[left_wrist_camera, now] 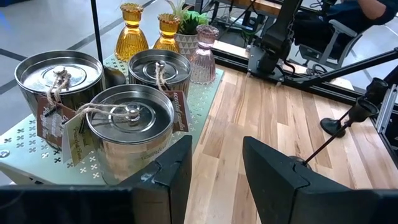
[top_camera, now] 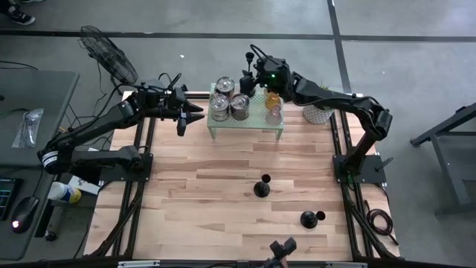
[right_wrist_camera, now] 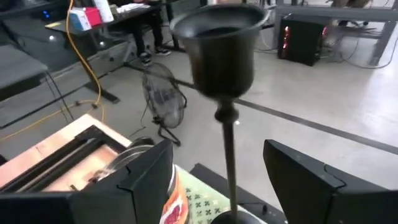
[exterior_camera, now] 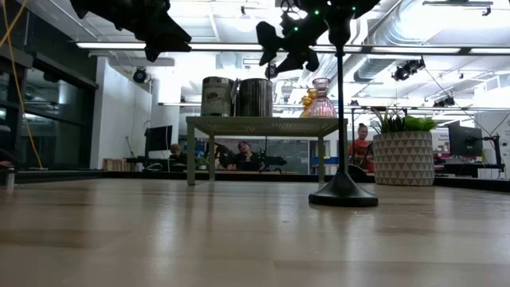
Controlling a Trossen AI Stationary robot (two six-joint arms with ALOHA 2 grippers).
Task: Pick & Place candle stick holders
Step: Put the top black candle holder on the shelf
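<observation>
rack: pale green perforated rack (top_camera: 245,126) at the far middle of the table; holds three silver tins (left_wrist_camera: 127,121), two amber holders (left_wrist_camera: 132,31), one pink holder (left_wrist_camera: 203,53).
right gripper: right gripper (right_wrist_camera: 217,177) over the rack's far edge, behind the tins. Jaws spread, nothing pinched.
black stick on rack: black stick (right_wrist_camera: 222,68) stands upright between the right fingers, clear gap either side. Looks just set down on the rack's far edge, base partly visible in the wrist view.
key relation: stick's long axis vertical, centred in the open jaws. Retreat likely has to go straight up or back along the finger line; any sideways drift could clip the stem and tip it.
left gripper: left gripper (left_wrist_camera: 214,165) hovers just beside the rack's left end, aimed across the tins. Jaws part-open, empty. Waiting.
still on table: two black sticks, middle stick (top_camera: 262,186) and near-right stick (top_camera: 310,217). In the low view one of them stands upright on its round base. Right arm looks nearer the near-right one; the middle one is roughly between both arms.
look: sticks are matte black, thin stem, cup top, wide round foot. Top-heavy, probably easy to topple. Tins shiny with tags on string.
other: plant pot (top_camera: 318,113) just right of the rack.
</observation>
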